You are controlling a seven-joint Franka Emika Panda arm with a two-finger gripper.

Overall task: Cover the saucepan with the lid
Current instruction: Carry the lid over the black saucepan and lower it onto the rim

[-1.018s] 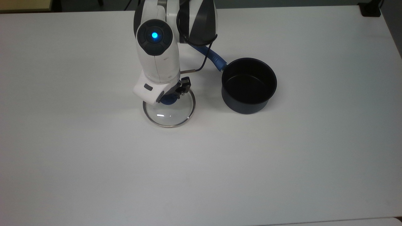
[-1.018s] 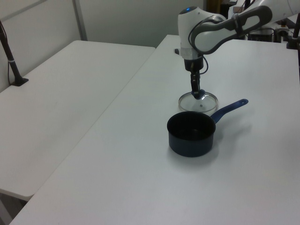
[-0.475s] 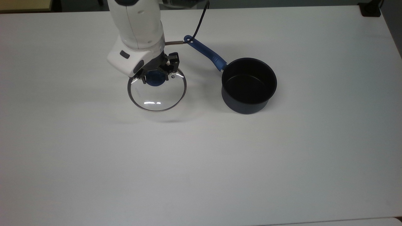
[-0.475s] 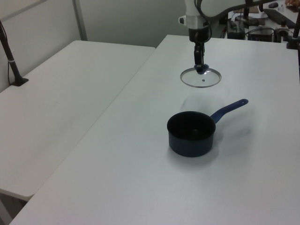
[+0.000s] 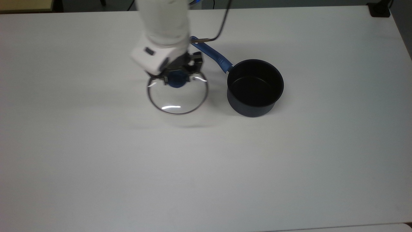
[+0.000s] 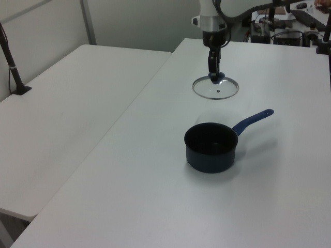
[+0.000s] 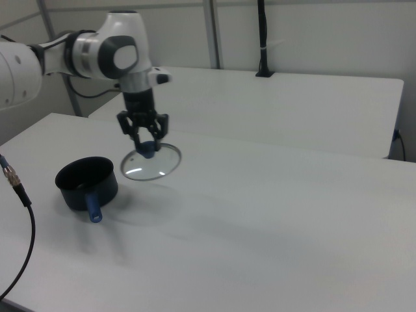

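Observation:
The clear glass lid (image 5: 177, 98) (image 6: 215, 89) (image 7: 153, 162) hangs level in the air above the white table, well off its surface. My gripper (image 5: 177, 76) (image 6: 214, 76) (image 7: 146, 148) is shut on the lid's blue knob from above. The dark saucepan (image 5: 255, 87) (image 6: 211, 147) (image 7: 86, 181) stands upright and empty on the table, to the right of the lid in the top view. Its long blue handle (image 5: 210, 53) (image 6: 253, 120) (image 7: 93, 207) points toward the arm's base. Lid and saucepan are apart.
A black cable (image 5: 219, 29) loops down from the arm above the saucepan's handle. A second white table (image 6: 72, 88) stands beside this one in the left view. A black post (image 7: 262, 39) rises at the back in the right view.
The lid has been lifted off the table in my gripper. Over the last half second it moved toward the saucepan, to the right in the top view.

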